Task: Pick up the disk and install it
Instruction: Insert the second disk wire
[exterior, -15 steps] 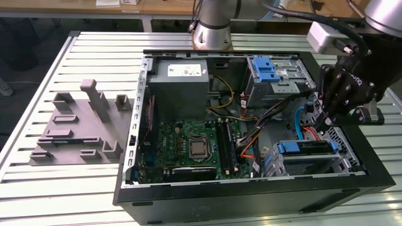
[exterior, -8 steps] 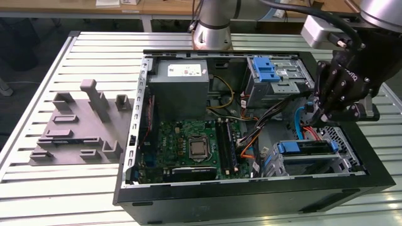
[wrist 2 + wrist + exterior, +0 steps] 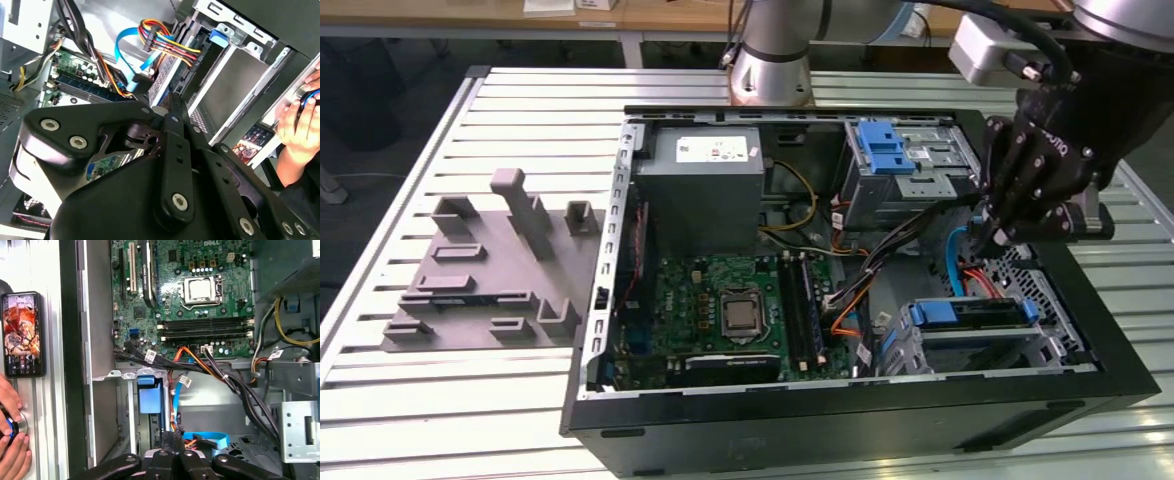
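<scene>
A slatted metal table [image 3: 400,400] carries an open computer case [image 3: 854,420] and a grey fixture [image 3: 487,270].

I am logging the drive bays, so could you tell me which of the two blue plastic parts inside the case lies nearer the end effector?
The blue handle in the lower drive cage, just below the end effector; the blue latch bracket lies farther off by the power supply.

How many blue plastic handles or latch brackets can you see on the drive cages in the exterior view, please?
2: a blue latch bracket atop the upper drive cage by the power supply, and a blue handle on the lower cage near the case's front edge. Others may be hidden behind the gripper.
</scene>
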Motion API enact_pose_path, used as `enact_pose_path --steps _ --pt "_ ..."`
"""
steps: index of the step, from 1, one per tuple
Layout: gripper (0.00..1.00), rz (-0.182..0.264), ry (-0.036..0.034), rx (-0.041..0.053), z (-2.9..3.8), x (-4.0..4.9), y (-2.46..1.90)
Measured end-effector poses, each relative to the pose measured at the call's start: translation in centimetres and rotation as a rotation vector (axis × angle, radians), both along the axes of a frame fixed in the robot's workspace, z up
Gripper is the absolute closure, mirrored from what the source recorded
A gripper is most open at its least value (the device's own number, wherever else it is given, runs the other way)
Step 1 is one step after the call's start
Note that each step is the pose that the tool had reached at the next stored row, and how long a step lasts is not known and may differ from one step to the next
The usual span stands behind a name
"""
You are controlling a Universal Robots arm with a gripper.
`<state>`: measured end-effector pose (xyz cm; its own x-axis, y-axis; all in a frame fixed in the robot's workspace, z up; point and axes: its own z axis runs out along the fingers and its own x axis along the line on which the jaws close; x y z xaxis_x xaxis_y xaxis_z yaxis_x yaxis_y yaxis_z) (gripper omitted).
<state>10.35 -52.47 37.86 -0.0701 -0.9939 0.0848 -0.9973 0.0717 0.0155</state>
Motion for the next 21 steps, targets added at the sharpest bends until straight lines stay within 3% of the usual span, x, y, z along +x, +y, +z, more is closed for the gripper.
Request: enact_pose_path --steps 5,9,11,17,19,21 --pt "0.89 0.000 0.0000 -0.0014 0.84 -0.01 0.86" --pt "0.89 0.000 0.0000 -0.0110 0.92 0.00 1.71" --pt "0.89 0.000 0.0000 -0.0170 0.91 0.00 1.89" --pt "0.89 0.000 0.0000 -0.0181 0.92 0.00 2.30" --pt "0.76 0.000 0.0000 -0.0180 0.91 0.00 2.54" --pt "0.76 0.000 0.0000 -0.0181 0.92 0.00 2.81"
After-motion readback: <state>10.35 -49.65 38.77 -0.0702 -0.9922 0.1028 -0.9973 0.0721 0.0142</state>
